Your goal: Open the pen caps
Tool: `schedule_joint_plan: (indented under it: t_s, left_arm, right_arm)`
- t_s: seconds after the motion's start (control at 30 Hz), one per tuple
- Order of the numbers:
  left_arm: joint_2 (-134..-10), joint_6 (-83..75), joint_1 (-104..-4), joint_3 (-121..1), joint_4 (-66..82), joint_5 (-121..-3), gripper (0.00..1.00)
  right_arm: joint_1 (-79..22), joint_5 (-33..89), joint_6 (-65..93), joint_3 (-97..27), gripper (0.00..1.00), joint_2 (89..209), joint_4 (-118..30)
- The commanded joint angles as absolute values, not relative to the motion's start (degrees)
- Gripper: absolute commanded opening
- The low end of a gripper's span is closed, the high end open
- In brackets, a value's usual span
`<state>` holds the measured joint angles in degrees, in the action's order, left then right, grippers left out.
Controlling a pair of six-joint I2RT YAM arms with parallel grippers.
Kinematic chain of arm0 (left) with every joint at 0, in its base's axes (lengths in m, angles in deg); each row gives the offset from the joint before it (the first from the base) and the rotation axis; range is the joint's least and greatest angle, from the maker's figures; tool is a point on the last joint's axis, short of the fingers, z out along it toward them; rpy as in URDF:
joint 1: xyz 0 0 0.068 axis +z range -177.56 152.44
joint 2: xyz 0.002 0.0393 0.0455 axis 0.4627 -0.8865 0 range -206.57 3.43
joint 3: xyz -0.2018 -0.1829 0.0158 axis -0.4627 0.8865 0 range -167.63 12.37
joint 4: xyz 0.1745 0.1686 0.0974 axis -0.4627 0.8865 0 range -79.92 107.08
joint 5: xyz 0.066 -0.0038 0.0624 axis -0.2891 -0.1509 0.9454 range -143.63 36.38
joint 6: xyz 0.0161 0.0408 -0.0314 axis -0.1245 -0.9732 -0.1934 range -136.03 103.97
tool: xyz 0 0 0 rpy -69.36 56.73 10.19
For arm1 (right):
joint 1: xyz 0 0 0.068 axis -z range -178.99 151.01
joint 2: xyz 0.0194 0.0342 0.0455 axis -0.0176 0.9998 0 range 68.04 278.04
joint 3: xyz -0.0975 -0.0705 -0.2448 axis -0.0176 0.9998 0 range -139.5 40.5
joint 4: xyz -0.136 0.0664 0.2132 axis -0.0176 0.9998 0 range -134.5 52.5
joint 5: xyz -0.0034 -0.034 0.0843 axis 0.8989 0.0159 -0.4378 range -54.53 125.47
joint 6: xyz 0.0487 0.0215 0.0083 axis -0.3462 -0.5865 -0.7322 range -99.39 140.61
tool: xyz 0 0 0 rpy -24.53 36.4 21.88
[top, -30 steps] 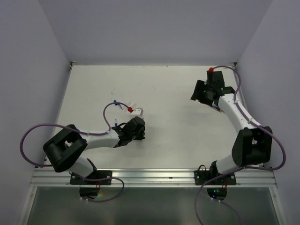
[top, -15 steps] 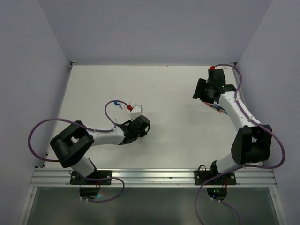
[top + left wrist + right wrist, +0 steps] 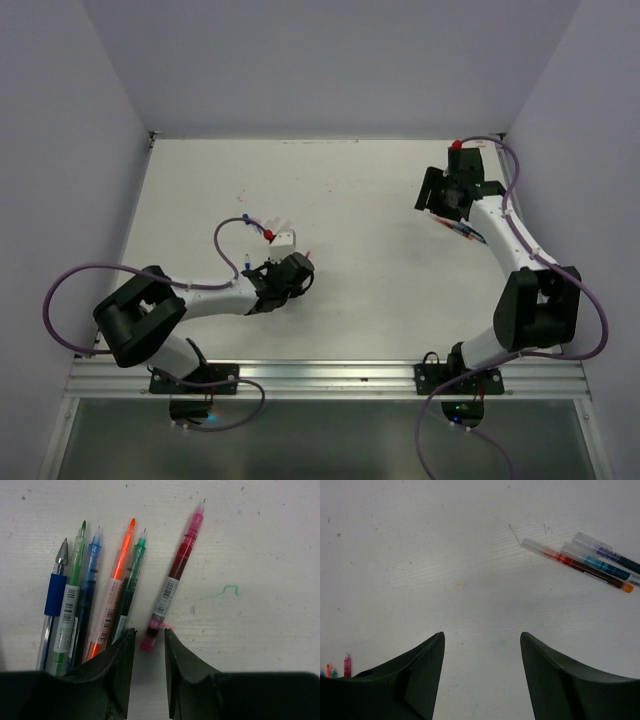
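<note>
Left gripper [image 3: 149,631] spread a little at the bare pens; right gripper [image 3: 482,636] spread wide, with capped pens ahead and to its right.
Left wrist view: the jaws stand a narrow gap apart and pinch nothing. Ahead of the left finger, five pens [image 3: 95,590] lie fanned side by side with bare tips pointing away: blue-grip, green, blue, orange, dark green. The rear end of the dark red pen [image 3: 172,580] sits at the mouth of the gap, tip pointing away. A green scribble [image 3: 222,591] marks the table [image 3: 280,540] ahead-right. Right wrist view: the jaws are far apart with only table between them. Three pens [image 3: 590,562] lie bunched ahead-right, well apart from the fingers. Their pale near ends look like pen caps [image 3: 535,546] still on, but they are too small to be sure.
</note>
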<state>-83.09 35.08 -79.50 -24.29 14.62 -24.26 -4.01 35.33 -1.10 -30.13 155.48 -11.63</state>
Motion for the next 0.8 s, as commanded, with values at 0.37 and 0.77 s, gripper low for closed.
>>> schedule_joint_plan:
  t_s: [0.37, 0.77]
  left_arm:
    - [-72.69, 23.53, -83.63, -30.42, 24.15, -31.55, 0.6]
    - [-67.86, 14.74, -83.72, -30.26, 13.44, -43.6, 0.69]
  right_arm:
    - [-1.63, 42.5, 5.23, -31.74, 0.72, 164.88, -14.88]
    - [2.94, 40.31, 7.52, -28.41, 0.72, 170.51, -23.39]
